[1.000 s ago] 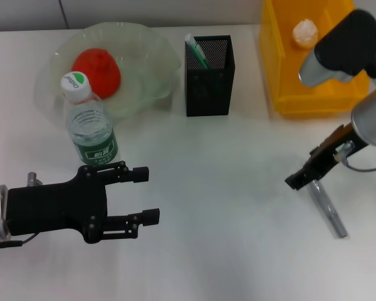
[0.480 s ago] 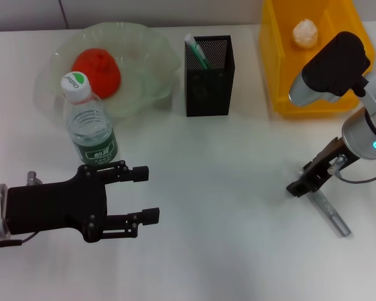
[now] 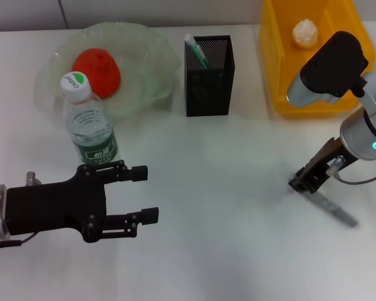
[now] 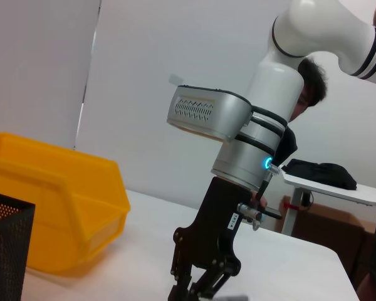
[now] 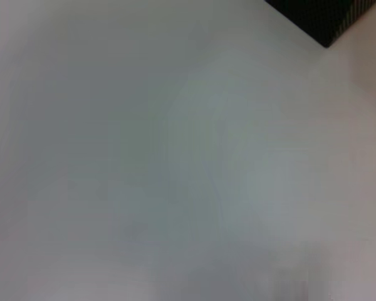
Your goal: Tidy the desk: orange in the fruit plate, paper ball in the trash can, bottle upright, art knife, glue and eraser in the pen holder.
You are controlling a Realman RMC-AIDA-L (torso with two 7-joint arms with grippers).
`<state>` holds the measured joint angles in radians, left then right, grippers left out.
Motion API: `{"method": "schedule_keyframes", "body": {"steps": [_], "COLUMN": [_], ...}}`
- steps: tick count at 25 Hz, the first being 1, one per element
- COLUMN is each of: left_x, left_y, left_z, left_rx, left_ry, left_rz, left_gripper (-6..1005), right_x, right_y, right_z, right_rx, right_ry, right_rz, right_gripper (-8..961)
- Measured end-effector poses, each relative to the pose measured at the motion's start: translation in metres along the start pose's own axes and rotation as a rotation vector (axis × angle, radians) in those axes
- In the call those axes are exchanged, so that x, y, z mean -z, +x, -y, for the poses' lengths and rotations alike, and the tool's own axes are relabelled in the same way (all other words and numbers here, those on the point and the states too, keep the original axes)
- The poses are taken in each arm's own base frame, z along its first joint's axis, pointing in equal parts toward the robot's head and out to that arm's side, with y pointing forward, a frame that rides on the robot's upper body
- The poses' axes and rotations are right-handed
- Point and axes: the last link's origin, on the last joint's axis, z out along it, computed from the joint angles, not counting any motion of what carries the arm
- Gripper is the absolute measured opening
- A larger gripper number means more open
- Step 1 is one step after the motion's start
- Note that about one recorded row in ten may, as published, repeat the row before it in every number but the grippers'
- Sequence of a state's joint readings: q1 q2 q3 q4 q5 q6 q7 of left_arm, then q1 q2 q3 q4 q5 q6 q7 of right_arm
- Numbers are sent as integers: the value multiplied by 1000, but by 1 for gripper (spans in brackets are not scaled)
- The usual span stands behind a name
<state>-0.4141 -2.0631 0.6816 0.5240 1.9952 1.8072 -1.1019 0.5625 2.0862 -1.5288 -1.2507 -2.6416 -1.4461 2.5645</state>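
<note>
**Right gripper down at the art knife**

On the left side of the white desk (image 3: 225, 163), the left gripper (image 3: 144, 194) hangs low over the desk. Its two black fingers are spread wide and hold nothing. Just behind it the bottle (image 3: 89, 125) stands upright with its green and white cap on top. Behind the bottle is the clear fruit plate (image 3: 150, 56), and the orange (image 3: 97, 68) sits inside it.

In the middle, near the back, stands the black mesh pen holder (image 3: 208, 78). A green and white thing (image 3: 196, 51) pokes out of its top. I cannot tell what it is.

On the right, at the back, is the yellow trash can (image 3: 282, 63), with the paper ball (image 3: 305, 32) lying inside it. In front of it the right gripper (image 3: 302, 184) points down at the desk. Its black fingers touch one end of the grey art knife (image 3: 332, 209), which lies flat on the desk. I cannot tell if the fingers are open or closed on it. In the left wrist view, this gripper (image 4: 197, 290) stands with its tips down on the desk beside the yellow can (image 4: 62, 207).
</note>
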Motion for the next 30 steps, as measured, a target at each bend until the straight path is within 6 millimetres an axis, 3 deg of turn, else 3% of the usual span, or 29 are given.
{"method": "schedule_keyframes", "body": {"steps": [2, 11, 14, 15, 16, 18, 19, 20, 21, 22, 25, 30], "left_x": [1, 2, 2, 2, 2, 2, 2, 2, 2, 2, 2, 1], "left_y": [0, -1, -1, -1, -1, -1, 0, 0, 0, -1, -1, -1], "left_z": [0, -1, -2, -2, -2, -2, -2, -2, -2, -3, -3, -4], "left_rx": [0, 3, 4, 4, 4, 5, 4, 4, 3, 2, -1, 0], "left_ry": [2, 3, 1, -1, -1, -2, -3, -3, -4, -4, -5, -7], "left_rz": [0, -3, -4, -5, -5, -5, -6, -6, -6, -7, -8, -9], "left_gripper": [783, 783, 783, 783, 783, 783, 783, 783, 783, 783, 783, 783], "right_x": [1, 8, 21, 38, 38, 60, 71, 91, 91, 100, 99, 64], "right_y": [0, -1, -4, -9, -9, -13, -15, -15, -15, -14, -8, -8], "right_z": [0, -2, -1, 0, 0, 4, 6, 15, 15, 22, 39, 44], "right_rx": [1, 12, 8, -3, -3, -35, -53, -98, -98, -125, -185, -143], "right_ry": [-1, -4, -19, -64, -64, -141, -185, -302, -302, -365, -493, -431], "right_rz": [1, 6, 69, 166, 166, 328, 419, 644, 644, 778, 1070, 1417], "right_gripper": [253, 149, 125, 124, 123, 120, 119, 118, 118, 117, 116, 114]}}
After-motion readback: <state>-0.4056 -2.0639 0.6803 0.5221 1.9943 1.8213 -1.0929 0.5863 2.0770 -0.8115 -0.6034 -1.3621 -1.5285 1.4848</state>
